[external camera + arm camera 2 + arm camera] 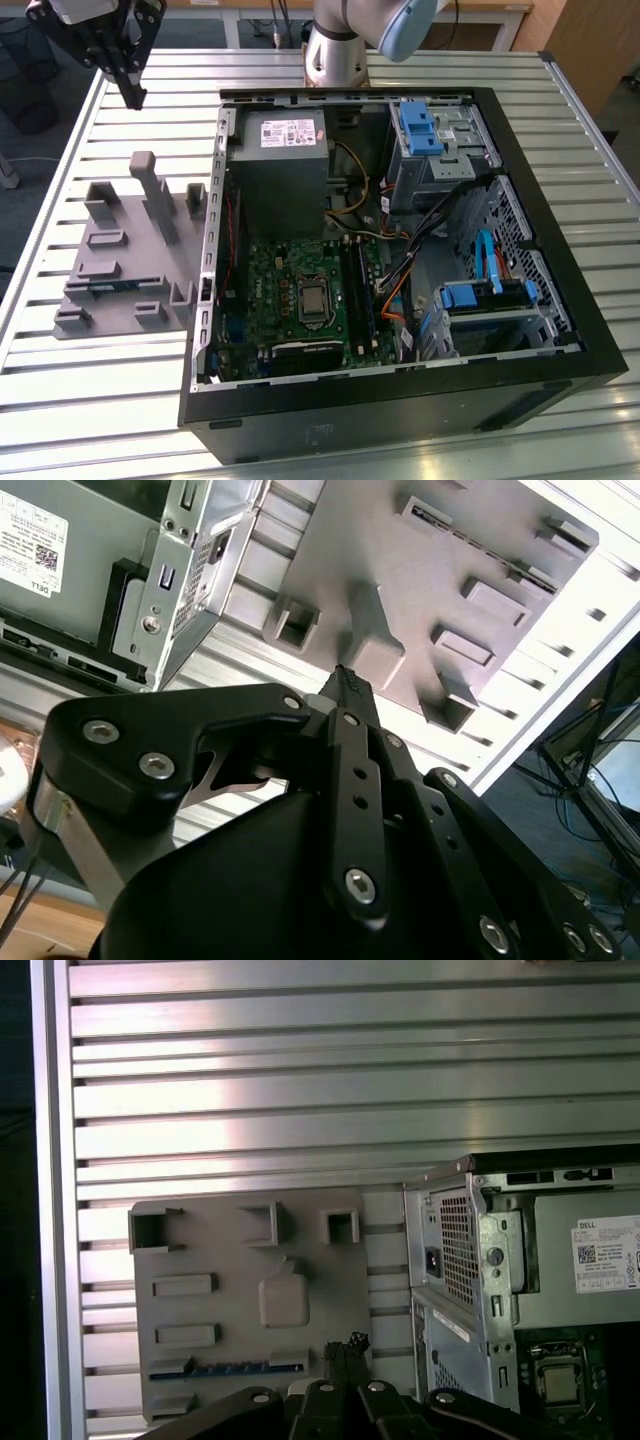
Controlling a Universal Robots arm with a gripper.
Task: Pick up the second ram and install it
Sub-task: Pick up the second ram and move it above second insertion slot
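The second ram (225,1368) is a thin blue-green strip lying in a slot near one edge of the grey fixture tray (230,1250). In the exterior view the ram (105,287) sits toward the near side of the tray (130,250). My gripper (133,98) hangs high above the table beyond the tray's far end, on the exterior view's left. Its fingertips meet in a point, shut on nothing. In the first wrist view the gripper (345,1345) shows beside the tray's edge, apart from the ram. In the second wrist view the gripper (345,680) points toward a tray post (375,640).
The open computer case (560,270) lies on the slatted metal table (90,390), right of the tray. Inside are the motherboard (300,290) with long black memory slots (358,290), a power supply (280,160) and blue drive bays (420,130). The arm's base (335,55) stands behind the case.
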